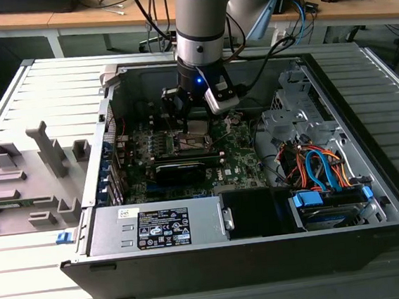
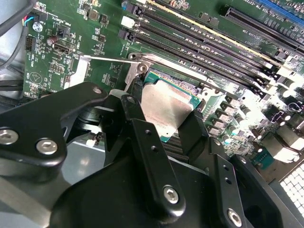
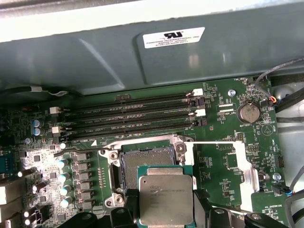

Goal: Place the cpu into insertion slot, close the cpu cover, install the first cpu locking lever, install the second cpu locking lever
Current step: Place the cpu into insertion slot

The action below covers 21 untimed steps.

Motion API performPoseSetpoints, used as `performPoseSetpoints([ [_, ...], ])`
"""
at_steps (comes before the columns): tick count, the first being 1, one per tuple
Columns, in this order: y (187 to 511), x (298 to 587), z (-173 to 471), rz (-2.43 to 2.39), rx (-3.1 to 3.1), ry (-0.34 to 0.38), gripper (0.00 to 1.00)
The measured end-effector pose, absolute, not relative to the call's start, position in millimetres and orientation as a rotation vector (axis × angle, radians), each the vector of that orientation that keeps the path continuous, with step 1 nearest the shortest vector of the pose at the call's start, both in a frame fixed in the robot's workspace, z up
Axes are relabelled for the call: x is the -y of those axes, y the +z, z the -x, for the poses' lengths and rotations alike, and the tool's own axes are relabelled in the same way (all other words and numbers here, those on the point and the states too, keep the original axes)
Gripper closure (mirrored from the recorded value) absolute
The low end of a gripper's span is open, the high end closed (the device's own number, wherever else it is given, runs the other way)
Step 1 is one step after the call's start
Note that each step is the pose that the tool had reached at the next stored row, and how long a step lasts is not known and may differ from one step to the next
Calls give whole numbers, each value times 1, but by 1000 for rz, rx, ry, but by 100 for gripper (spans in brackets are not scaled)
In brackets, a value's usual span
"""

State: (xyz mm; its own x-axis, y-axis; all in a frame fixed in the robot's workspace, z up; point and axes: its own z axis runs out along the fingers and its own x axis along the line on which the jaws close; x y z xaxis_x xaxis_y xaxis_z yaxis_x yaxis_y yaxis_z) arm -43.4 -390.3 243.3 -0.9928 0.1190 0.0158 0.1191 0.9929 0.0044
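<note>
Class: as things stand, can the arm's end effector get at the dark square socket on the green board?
Probably yes. The end effector, shut on the flat silvery-grey square chip, hangs right by the dark metal-framed square socket, which lies uncovered with nothing across it.

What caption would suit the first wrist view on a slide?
Gripper holding the cpu close by the exposed insertion slot on the green circuit board, not yet seated.
</note>
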Motion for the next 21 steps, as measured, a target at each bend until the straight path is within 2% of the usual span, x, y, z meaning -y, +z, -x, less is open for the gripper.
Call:
performPoseSetpoints([
  [21, 242, 390, 43, 200, 3120, -8, 45],
])
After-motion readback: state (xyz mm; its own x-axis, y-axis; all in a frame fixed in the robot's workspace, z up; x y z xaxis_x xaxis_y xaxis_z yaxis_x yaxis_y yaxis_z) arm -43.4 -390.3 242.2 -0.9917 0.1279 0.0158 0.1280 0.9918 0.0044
